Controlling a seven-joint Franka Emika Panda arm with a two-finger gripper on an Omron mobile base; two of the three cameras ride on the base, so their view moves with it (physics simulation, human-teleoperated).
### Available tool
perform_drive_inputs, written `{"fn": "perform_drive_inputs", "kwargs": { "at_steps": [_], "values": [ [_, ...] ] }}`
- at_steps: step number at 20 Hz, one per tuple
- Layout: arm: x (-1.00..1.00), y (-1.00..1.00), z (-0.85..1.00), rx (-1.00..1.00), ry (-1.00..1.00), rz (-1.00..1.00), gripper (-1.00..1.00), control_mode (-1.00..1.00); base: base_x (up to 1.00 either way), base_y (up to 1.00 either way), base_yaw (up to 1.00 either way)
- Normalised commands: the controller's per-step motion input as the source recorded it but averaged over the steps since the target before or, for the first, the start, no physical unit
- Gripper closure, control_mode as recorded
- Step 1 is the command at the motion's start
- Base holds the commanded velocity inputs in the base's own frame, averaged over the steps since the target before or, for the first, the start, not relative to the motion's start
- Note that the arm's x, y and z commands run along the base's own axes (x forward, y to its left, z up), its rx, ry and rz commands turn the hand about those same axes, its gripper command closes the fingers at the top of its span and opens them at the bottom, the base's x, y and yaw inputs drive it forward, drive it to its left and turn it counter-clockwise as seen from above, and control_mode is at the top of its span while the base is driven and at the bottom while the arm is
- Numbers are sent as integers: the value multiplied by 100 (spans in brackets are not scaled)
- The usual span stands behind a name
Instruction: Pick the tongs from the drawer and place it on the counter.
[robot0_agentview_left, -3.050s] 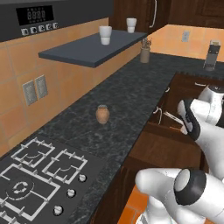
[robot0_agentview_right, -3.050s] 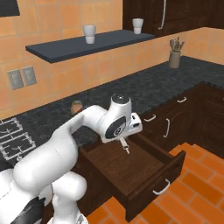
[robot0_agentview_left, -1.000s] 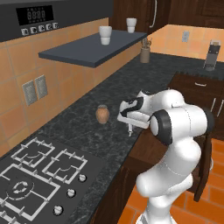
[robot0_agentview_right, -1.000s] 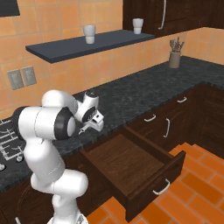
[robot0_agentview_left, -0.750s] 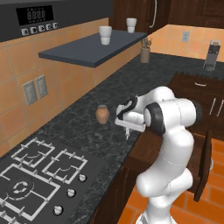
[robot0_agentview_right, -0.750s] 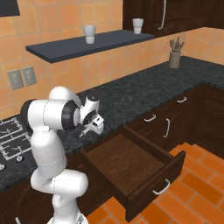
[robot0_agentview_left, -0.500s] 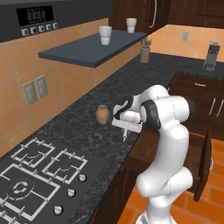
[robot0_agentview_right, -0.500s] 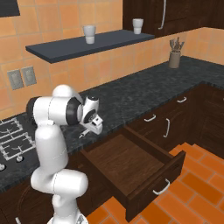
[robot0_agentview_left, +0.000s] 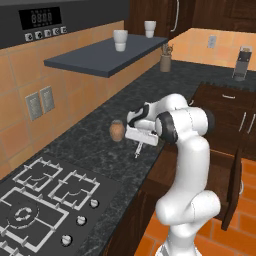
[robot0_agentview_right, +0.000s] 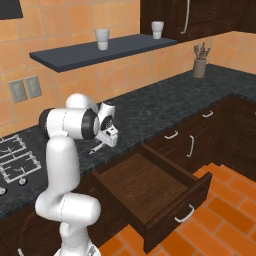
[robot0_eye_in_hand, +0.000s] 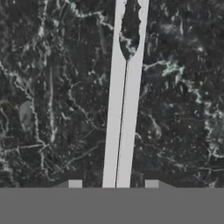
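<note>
The tongs (robot0_eye_in_hand: 122, 109) are a long silvery-white strip lying against the black speckled counter (robot0_eye_in_hand: 52, 87), running from the fingertips to the far edge of the hand view. My gripper (robot0_eye_in_hand: 113, 184) straddles their near end. Both fingertips (robot0_eye_in_hand: 75, 183) stand apart from the metal, with a gap on each side, so it is open. In the left base view the gripper (robot0_agentview_left: 140, 139) hangs low over the counter's (robot0_agentview_left: 95, 150) front edge, the tongs (robot0_agentview_left: 138, 149) poking out below it. The dark brown drawer (robot0_agentview_right: 150, 187) is pulled out, its reddish-brown inside bare.
A small brown clay jar (robot0_agentview_left: 116, 130) stands on the counter just left of the gripper. The stove burners (robot0_agentview_left: 35, 200) lie further left. A wall shelf (robot0_agentview_left: 100, 54) with two white cups hangs above. A utensil holder (robot0_agentview_right: 200, 65) stands far along the counter.
The hand has carried the tongs from the drawer up over the counter, then a little further toward the jar and lower. The drawer has stayed pulled out.
</note>
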Motion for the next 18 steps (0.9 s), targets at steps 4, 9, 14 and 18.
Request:
{"fn": "perform_drive_inputs", "kwargs": {
  "at_steps": [4, 9, 14, 18],
  "values": [
    [-16, 0, 9, 0, -9, 0, -100, -100, 0, 0, 0],
    [-82, -21, 78, 0, -12, 0, -100, -100, 0, 0, 0],
    [-88, -54, 100, 0, 0, 0, -100, -100, 0, 0, 0],
    [-87, -86, 93, 0, 0, 0, -100, -100, 0, 0, 0]
  ]
}}
